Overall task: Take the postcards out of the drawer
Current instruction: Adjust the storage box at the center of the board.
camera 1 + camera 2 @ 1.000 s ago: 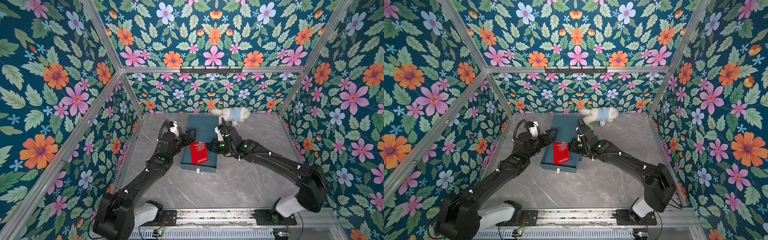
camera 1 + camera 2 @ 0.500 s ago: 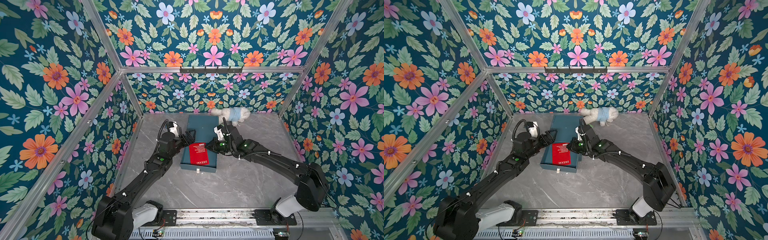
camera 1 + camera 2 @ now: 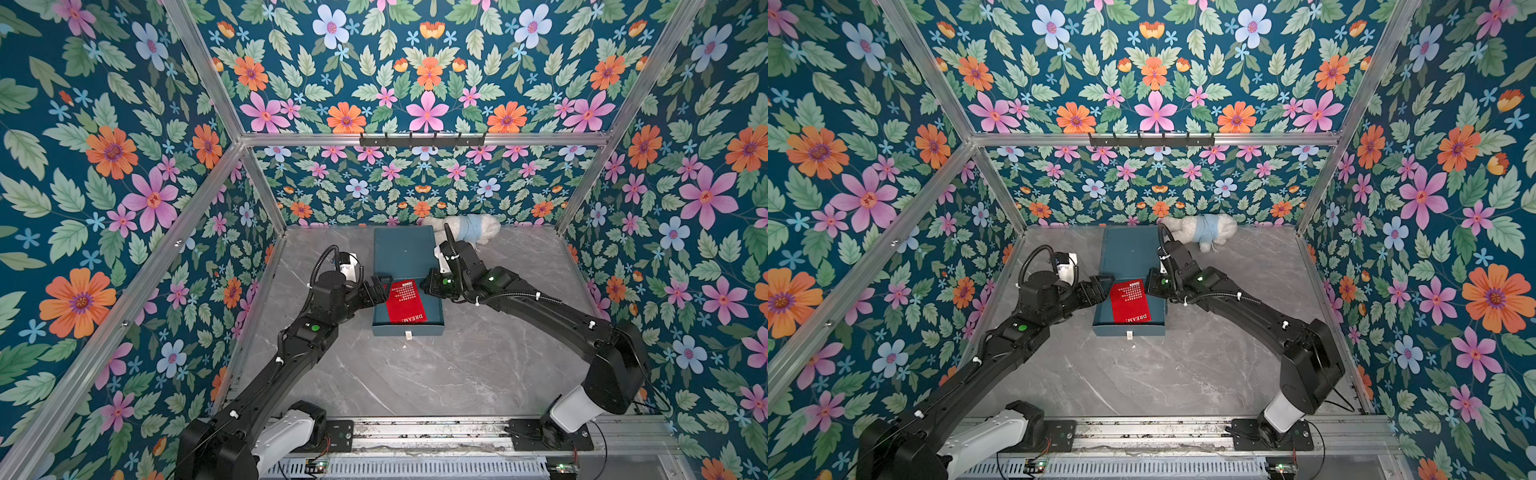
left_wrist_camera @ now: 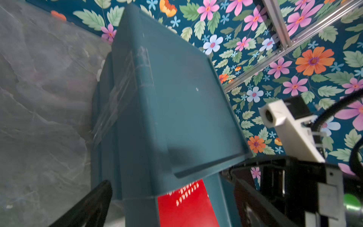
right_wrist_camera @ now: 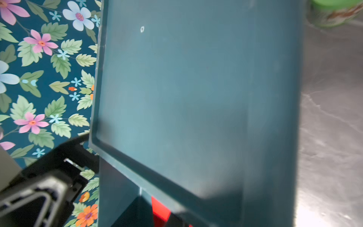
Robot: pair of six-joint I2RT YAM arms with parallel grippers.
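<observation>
L arm: my left tool (image 3: 379,287) wide open, empty | R arm: my right tool (image 3: 428,286) opening cannot tell | postcards (image 3: 405,301): red top card flat in drawer (image 3: 407,330), frame centre | long axis approx up-down in frame, btwn tools, left tool nearer.

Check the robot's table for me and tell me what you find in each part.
Surface: grey marble tabletop.
Job's things: red postcard lies flat in the open teal drawer; other postcards not visible.
Clutter: white plush toy by the back wall.
Grippers: left gripper open at the drawer's rim; right gripper at the opposite rim, jaws unclear.
Cables: black hoses loop above both wrists.
Surroundings: floral walls, aluminium frame, hook rail.
</observation>
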